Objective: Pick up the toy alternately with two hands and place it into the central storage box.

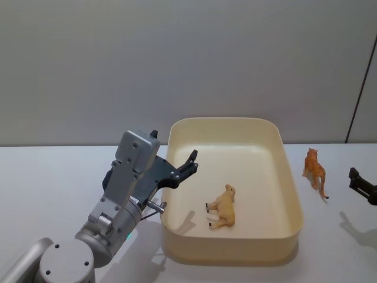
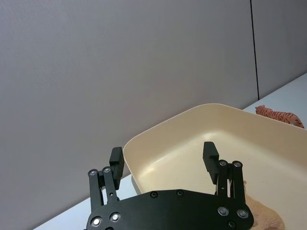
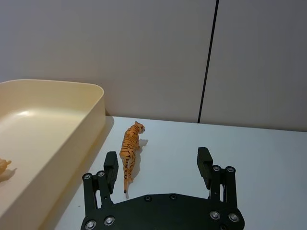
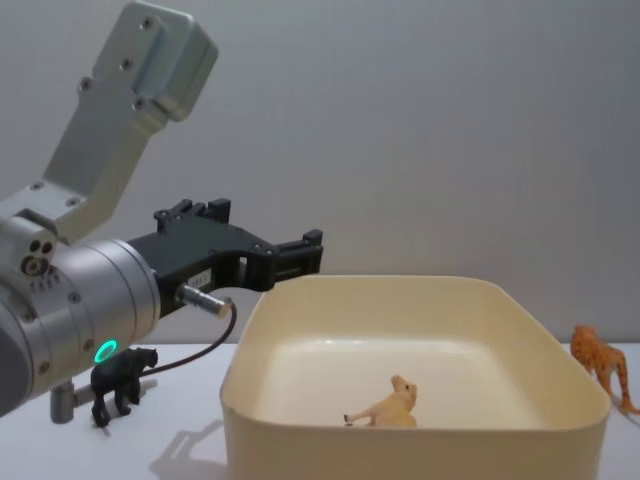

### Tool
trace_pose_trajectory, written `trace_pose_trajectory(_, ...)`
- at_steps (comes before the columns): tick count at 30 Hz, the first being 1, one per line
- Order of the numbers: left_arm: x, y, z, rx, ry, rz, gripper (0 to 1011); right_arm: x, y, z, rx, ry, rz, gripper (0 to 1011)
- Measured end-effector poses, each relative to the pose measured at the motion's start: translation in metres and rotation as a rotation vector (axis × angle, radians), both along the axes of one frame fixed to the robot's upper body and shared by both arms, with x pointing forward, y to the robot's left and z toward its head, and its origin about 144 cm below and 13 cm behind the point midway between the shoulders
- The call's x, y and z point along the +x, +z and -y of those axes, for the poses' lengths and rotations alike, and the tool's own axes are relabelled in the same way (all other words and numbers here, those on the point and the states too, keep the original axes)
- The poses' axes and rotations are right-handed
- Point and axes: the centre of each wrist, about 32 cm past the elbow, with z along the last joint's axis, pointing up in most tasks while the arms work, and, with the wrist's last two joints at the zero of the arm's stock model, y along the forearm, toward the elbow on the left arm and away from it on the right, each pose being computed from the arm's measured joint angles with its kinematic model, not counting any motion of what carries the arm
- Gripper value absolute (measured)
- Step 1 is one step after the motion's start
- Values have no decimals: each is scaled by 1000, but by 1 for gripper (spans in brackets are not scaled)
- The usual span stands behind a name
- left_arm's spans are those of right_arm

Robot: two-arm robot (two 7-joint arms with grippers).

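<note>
Item 1: black four-legged animal figure (image 4: 120, 382), which stood upright on the white table (image 1: 53, 177) at 9 o'clock from the storage box, well clear of its wall, and in the chest view showed just under the silver arm with the green ring light (image 4: 105, 352). Item 2: left gripper (image 2: 163, 154), raised at the box's 9 o'clock rim and pointing toward 2 o'clock in the head view. Its fingers (image 2: 209, 152) were spread wide apart with nothing between them, one tip over the box's inside and the other out past the rim. Item 3: central storage box (image 1: 293, 197), a cream-yellow tub with rounded corners, which sat at the middle of the table. Item 4: cream toy animal (image 1: 222, 209), which lay on its side on the box floor, at 6 o'clock from the floor's centre and clear of the walls. Item 5: orange striped tiger (image 1: 314, 170), which stood on the table at 3 o'clock from the box, just beside its wall but apart from it. Item 6: right gripper (image 3: 157, 160), low over the table further out at 3 o'clock, its jaws wide and empty, the tiger near its left finger but untouched.
</note>
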Motion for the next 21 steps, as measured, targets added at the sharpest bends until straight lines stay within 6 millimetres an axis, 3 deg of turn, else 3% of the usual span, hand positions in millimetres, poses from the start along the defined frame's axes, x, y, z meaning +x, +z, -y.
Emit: trace_pose_trajectory(21, 0, 0, 0, 0, 0, 0, 1001, 53, -29, -42, -40, -28, -81, 1001)
